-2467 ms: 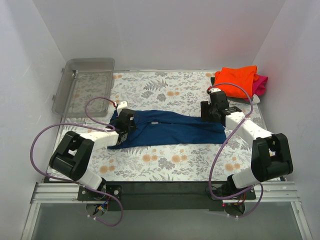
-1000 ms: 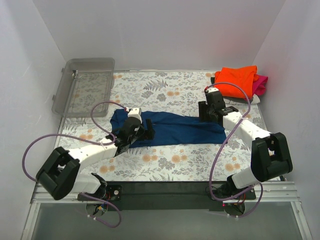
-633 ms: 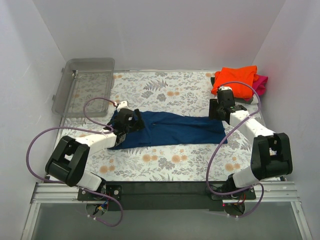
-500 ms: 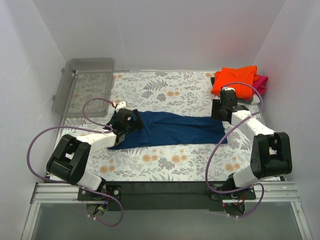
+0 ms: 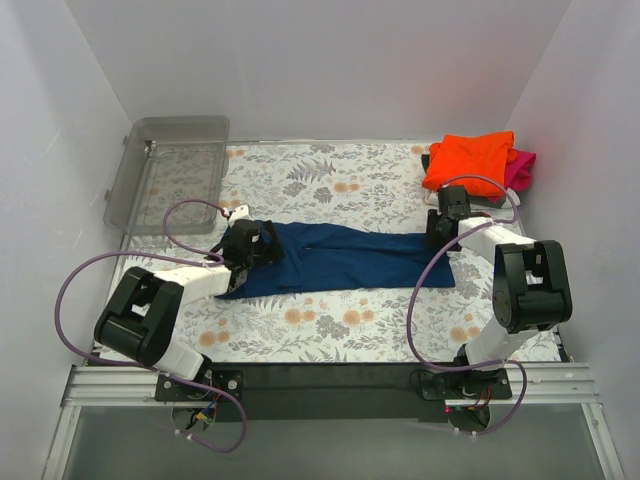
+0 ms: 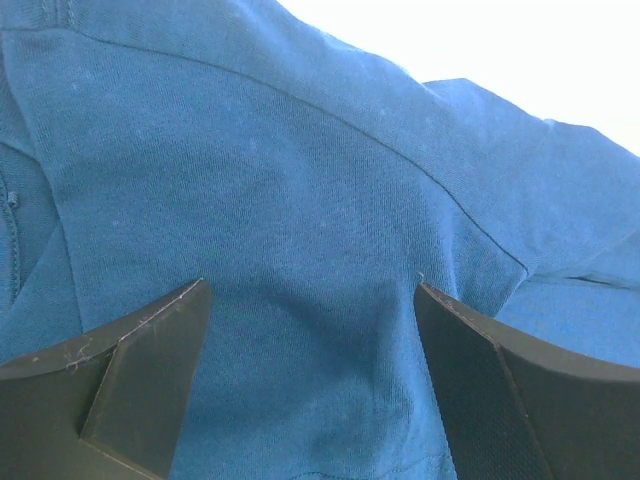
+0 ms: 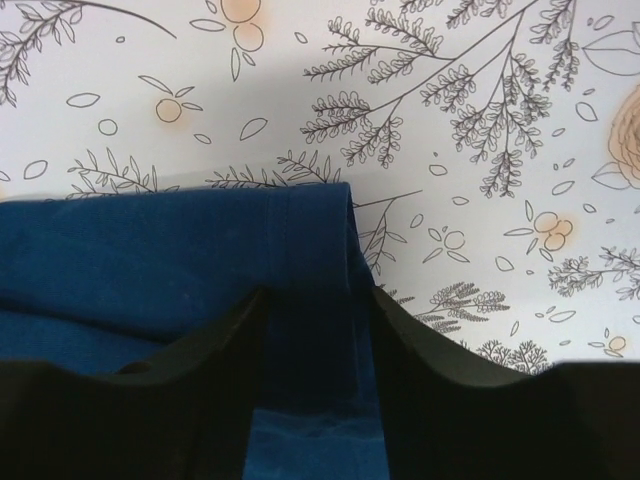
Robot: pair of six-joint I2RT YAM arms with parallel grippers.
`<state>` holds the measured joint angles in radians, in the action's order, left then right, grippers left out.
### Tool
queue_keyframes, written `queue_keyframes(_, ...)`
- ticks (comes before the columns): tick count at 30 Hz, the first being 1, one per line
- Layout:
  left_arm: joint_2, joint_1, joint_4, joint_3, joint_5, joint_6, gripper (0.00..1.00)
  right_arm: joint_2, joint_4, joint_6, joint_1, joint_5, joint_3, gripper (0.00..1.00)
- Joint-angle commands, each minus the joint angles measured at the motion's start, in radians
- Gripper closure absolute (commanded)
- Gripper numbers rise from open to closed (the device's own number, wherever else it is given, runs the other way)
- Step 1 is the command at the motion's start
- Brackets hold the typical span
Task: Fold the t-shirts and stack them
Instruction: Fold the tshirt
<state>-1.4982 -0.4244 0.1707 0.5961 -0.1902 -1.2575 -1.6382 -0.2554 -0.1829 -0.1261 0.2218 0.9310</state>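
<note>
The navy blue t-shirt (image 5: 350,256) lies folded lengthwise into a long strip across the middle of the table. My left gripper (image 5: 247,243) is low over its left end, and the left wrist view shows the gripper (image 6: 310,340) open with flat blue cloth (image 6: 300,180) between the jaws. My right gripper (image 5: 441,228) is down at the strip's right end. In the right wrist view the gripper (image 7: 315,295) has its jaws partly closed on either side of the hem corner (image 7: 310,215), with a gap still showing. A folded orange t-shirt (image 5: 470,160) lies on a magenta one (image 5: 523,168) at the back right.
A clear plastic bin (image 5: 170,172) leans at the back left corner. The floral table cover (image 5: 330,180) spreads under everything, with white walls close on three sides. Purple cables loop from both arms over the near part of the table.
My right gripper has moved right to the shirt's right end, come down over the hem and narrowed its jaws. My left gripper has opened at the shirt's left end.
</note>
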Motion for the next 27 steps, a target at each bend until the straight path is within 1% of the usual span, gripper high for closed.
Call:
queue_keyframes(1, 0.000, 0.015, 0.000, -0.016, -0.006, 0.000, 0.24, -0.017, 0.051, -0.004, 0.011, -0.039, 0.002, 0.63)
queue_keyframes(3, -0.010, 0.019, -0.003, -0.015, -0.011, 0.001, 0.23, -0.031, 0.053, -0.003, 0.014, -0.038, 0.003, 0.67)
queue_keyframes(4, -0.016, 0.030, -0.013, -0.016, -0.014, 0.001, 0.23, -0.034, 0.053, -0.003, 0.019, -0.038, 0.003, 0.72)
queue_keyframes(6, -0.025, 0.044, -0.011, -0.027, -0.011, -0.005, 0.23, -0.037, 0.053, -0.001, 0.022, -0.039, 0.005, 0.78)
queue_keyframes(7, -0.023, 0.058, -0.007, -0.032, 0.000, -0.008, 0.23, -0.035, 0.053, -0.001, 0.025, -0.036, 0.006, 0.85)
queue_keyframes(9, -0.016, 0.067, -0.004, -0.036, 0.006, -0.008, 0.23, -0.029, 0.053, 0.000, 0.026, -0.015, 0.014, 0.92)
queue_keyframes(10, -0.013, 0.073, -0.004, -0.038, 0.002, -0.005, 0.23, -0.025, 0.051, 0.002, 0.028, -0.006, 0.018, 0.99)
queue_keyframes(15, -0.020, 0.096, -0.010, -0.044, 0.000, -0.006, 0.23, -0.035, 0.038, 0.028, 0.039, 0.042, 0.064, 0.99)
queue_keyframes(27, -0.020, 0.110, -0.011, -0.048, 0.012, -0.003, 0.23, -0.166, 0.008, 0.057, 0.069, 0.090, 0.177, 0.99)
